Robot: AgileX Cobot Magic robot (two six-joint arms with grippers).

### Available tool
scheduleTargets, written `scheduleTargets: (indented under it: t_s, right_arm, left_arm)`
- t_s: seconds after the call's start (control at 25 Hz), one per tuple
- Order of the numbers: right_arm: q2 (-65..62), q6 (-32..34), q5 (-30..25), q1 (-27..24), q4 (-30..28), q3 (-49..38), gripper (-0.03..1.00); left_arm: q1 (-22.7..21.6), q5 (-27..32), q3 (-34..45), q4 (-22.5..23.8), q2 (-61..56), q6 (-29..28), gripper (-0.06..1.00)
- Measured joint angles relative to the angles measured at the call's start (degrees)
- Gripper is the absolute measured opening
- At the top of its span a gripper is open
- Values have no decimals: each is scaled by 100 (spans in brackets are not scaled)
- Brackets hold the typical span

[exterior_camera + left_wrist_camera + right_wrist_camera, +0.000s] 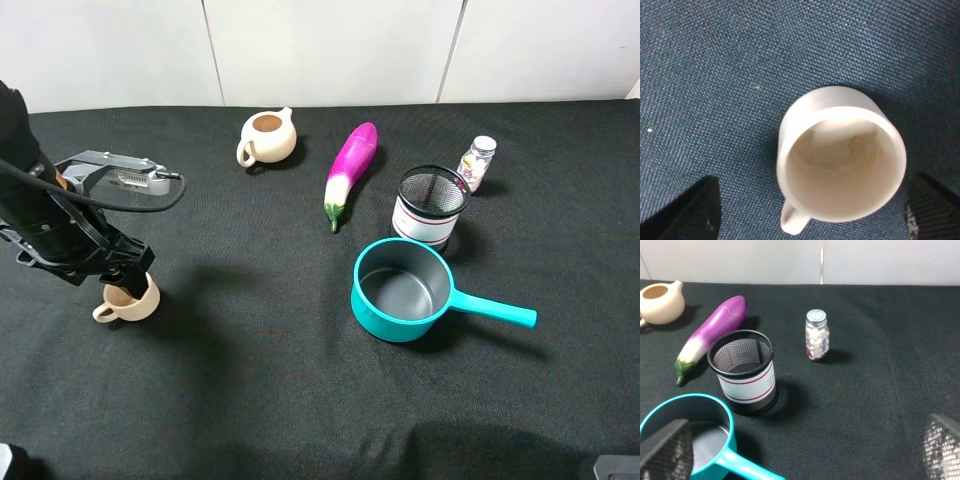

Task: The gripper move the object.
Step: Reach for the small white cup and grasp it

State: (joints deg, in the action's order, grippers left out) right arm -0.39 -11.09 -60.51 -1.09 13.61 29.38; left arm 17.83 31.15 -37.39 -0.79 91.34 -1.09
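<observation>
A small cream ceramic cup (130, 300) with a loop handle stands upright on the black cloth (250, 380), far to the left in the high view and well apart from everything else. The black left gripper (810, 212) hangs directly over it, jaws spread wide either side of the cup, not touching it. The right gripper (805, 450) is spread apart too, holding nothing, facing a black mesh pot (742, 371), small pill bottle (817, 336), purple aubergine (712, 335), teal saucepan (715, 407) and round beige spouted pitcher (661, 302)
</observation>
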Motion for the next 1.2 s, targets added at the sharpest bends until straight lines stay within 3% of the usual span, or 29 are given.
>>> scheduleTargets:
  t_s: [0.76,1.2]
  right_arm:
    - [0,0,0,0,0,0,69]
    - [0,0,0,0,2,0,69]
  left_arm:
    - [17,-118,0,16,56,14,73]
    - [388,-245,-58,17,534,-3,73]
